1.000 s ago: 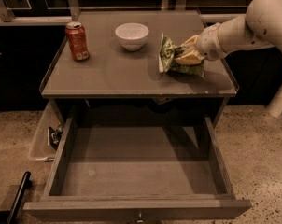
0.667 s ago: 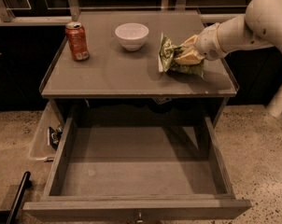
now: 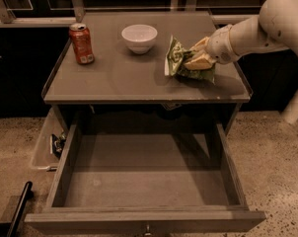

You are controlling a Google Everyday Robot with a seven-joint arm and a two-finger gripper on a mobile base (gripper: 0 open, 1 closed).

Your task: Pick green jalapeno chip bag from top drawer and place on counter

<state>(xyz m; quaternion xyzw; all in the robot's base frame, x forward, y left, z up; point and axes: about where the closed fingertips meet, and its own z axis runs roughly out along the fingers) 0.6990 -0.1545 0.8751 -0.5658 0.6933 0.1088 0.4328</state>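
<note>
The green jalapeno chip bag lies crumpled on the right half of the counter. My gripper reaches in from the right on the white arm and its fingers are opening around the bag's right part at counter level. The top drawer is pulled fully open below the counter, and its grey floor is bare. Its small knob shows at the front edge.
An orange-red soda can stands at the counter's back left. A white bowl sits at the back middle, just left of the bag. A clear plastic bin with small items sits on the speckled floor left of the drawer.
</note>
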